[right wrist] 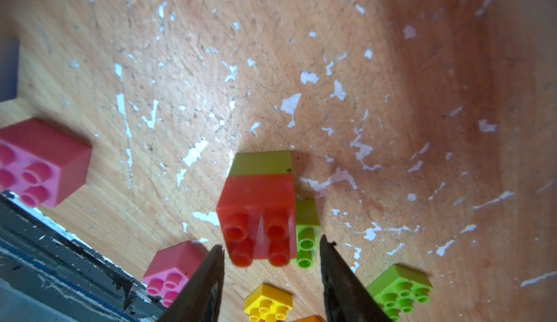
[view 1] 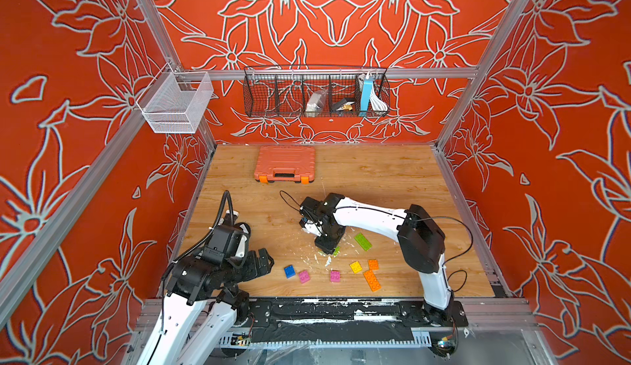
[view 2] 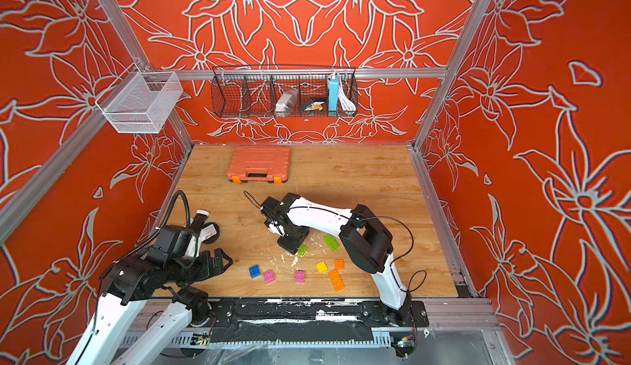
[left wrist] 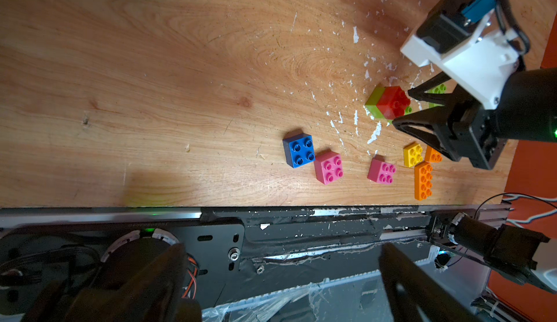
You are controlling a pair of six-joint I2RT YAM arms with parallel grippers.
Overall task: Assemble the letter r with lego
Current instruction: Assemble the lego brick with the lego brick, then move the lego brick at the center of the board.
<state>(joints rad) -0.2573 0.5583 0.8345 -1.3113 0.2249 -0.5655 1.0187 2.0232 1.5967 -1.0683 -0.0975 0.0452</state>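
Closest, my right claw (right wrist: 271,242) stands partly open astride the red brick (right wrist: 259,215), which sits on a green brick (right wrist: 262,162) amid the table (view 1: 375,182); nothing is clamped. My left claw (view 1: 267,260) gapes wide and empty near the blue brick (view 1: 289,271). A pink brick (view 1: 335,276) and a yellow brick (view 1: 355,267) lie loose nearby.

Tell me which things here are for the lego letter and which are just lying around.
For the job: red brick, green bricks, blue brick, pink bricks, yellow brick, orange bricks.
Lying about: toolbox, black basket, white basket.
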